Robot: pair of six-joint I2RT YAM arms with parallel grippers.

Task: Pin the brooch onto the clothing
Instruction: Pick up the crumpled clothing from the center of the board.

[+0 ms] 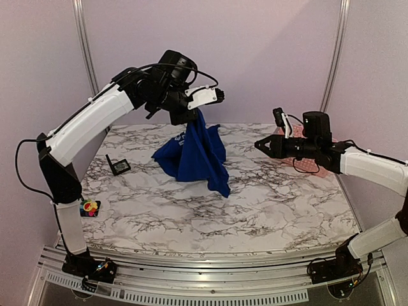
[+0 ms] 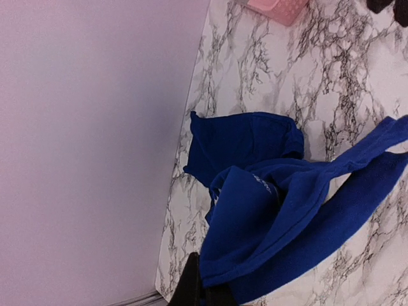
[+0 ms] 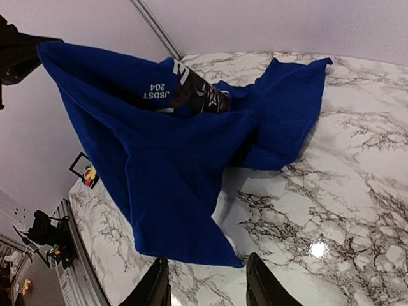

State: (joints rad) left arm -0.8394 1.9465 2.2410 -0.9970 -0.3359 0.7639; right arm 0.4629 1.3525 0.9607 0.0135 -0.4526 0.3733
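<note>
Hanging bunched from the left fingers [image 2: 191,288], which pinch its fabric, the royal-blue printed T-shirt [image 1: 197,153] trails onto the marble worktop [image 1: 223,210]. The right fingers [image 1: 261,145] stand spread and empty, right of it. The small multicoloured flower brooch [image 1: 89,206] lies well left of it; spreading the chest flat first seems wise.

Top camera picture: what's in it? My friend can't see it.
The left gripper holds a blue T-shirt up by one end, its bottom draped on the marble table. The right gripper hovers empty to its right, and the colourful flower pin sits at the table's left edge.
</note>
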